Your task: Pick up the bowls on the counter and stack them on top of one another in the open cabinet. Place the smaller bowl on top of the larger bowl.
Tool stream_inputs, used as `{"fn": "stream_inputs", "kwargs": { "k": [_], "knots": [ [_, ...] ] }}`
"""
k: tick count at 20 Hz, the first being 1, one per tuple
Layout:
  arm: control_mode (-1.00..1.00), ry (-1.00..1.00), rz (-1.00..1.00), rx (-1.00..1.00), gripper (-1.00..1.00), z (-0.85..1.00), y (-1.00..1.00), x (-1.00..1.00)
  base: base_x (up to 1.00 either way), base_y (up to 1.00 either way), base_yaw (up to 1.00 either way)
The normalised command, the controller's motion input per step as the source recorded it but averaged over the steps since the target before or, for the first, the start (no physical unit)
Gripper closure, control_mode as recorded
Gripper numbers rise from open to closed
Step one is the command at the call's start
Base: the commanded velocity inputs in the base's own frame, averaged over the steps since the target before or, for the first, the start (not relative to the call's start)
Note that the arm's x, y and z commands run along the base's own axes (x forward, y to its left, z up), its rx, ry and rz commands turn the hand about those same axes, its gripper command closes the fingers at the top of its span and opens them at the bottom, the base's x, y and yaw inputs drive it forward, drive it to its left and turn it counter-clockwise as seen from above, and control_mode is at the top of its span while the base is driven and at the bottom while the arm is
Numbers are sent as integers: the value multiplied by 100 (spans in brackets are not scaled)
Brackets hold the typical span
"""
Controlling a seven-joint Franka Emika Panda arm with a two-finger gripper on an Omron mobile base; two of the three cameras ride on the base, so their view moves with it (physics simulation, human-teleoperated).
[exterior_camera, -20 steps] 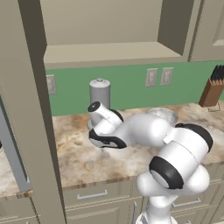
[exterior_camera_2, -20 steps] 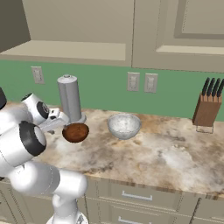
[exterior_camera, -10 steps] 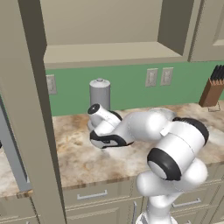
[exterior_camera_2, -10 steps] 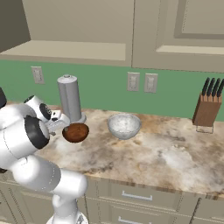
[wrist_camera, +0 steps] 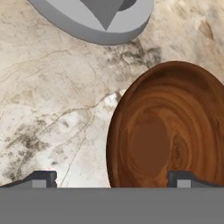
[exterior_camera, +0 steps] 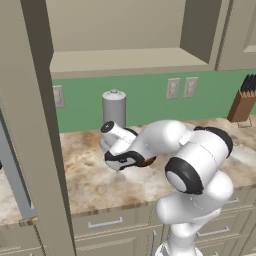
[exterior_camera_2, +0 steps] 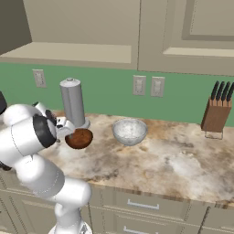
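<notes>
The smaller bowl (wrist_camera: 166, 131), glossy dark reddish-brown, rests on the mottled counter (exterior_camera_2: 173, 160) just in front of the grey canister. My gripper (wrist_camera: 113, 181) is open, its two fingers wide apart, and the bowl's near rim lies between them. In the side views the gripper (exterior_camera_2: 67, 132) hangs at the left edge of the brown bowl (exterior_camera_2: 79, 138), and a sliver of that bowl (exterior_camera: 148, 161) peeks from under my hand. The larger pale whitish-grey bowl (exterior_camera_2: 130, 131) stands upright to the right of it. The open cabinet (exterior_camera: 125, 60) is above, its shelf floor bare.
A tall grey canister (exterior_camera_2: 73, 103) stands right behind the brown bowl, close to my hand. A knife block (exterior_camera_2: 215, 114) sits at the far right of the counter. A cabinet door edge (exterior_camera: 37, 125) rises at the left.
My arm's elbow and upper links have swung in over the hand. The hand stays low at the brown bowl, and neither bowl has moved.
</notes>
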Motion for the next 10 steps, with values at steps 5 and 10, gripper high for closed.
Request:
{"fn": "stream_inputs", "kwargs": {
  "k": [5, 10],
  "knots": [
    [-100, 0, 0, 0, 100, -20, 0, 11, 0, 0, 0],
    [-100, -3, 0, 0, 100, -7, 0, 3, 0, 0, 0]
  ]
}}
